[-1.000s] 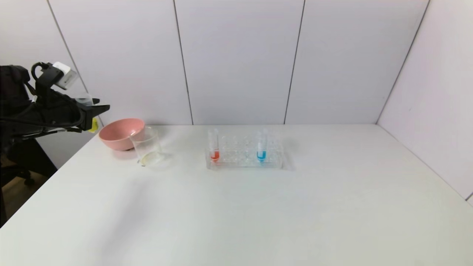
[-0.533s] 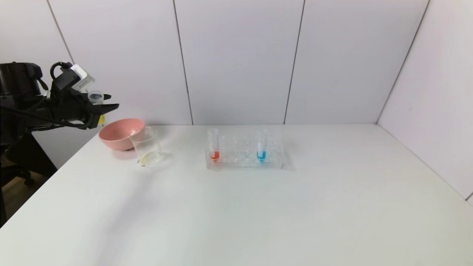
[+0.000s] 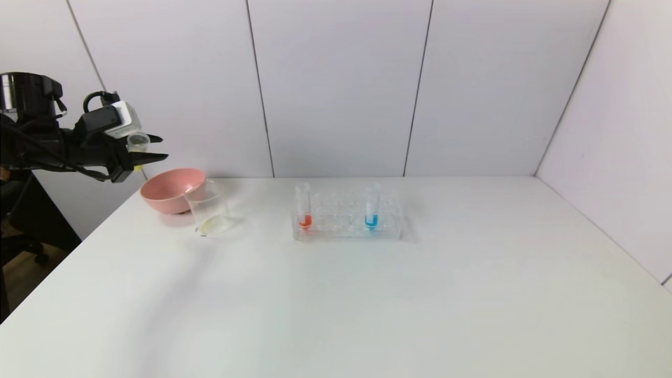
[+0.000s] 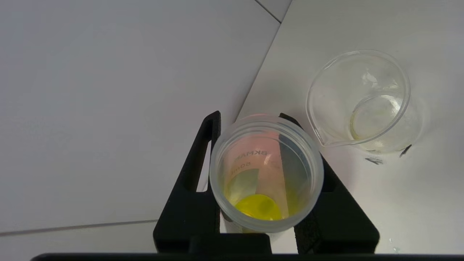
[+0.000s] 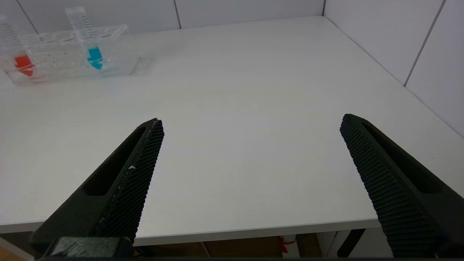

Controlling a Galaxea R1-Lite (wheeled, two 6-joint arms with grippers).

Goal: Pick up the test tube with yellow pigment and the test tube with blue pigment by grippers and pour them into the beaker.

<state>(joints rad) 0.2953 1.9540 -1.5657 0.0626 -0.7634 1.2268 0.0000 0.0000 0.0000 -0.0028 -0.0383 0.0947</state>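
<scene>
Left gripper hung at 9 o'clock in the head view, clamped on the test tube with yellow pigment, above the pink bowl; the beaker stood beside that bowl. Left wrist view: tube tilted between closed fingers. Right wrist view: right gripper gaped wide, holding nothing; the test tube with blue pigment stood racked at 10 o'clock.

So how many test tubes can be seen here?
3. The red-tipped tube and the blue-tipped tube stand in the clear rack; the yellow-pigment tube is held in the left gripper, above the pink bowl.
</scene>
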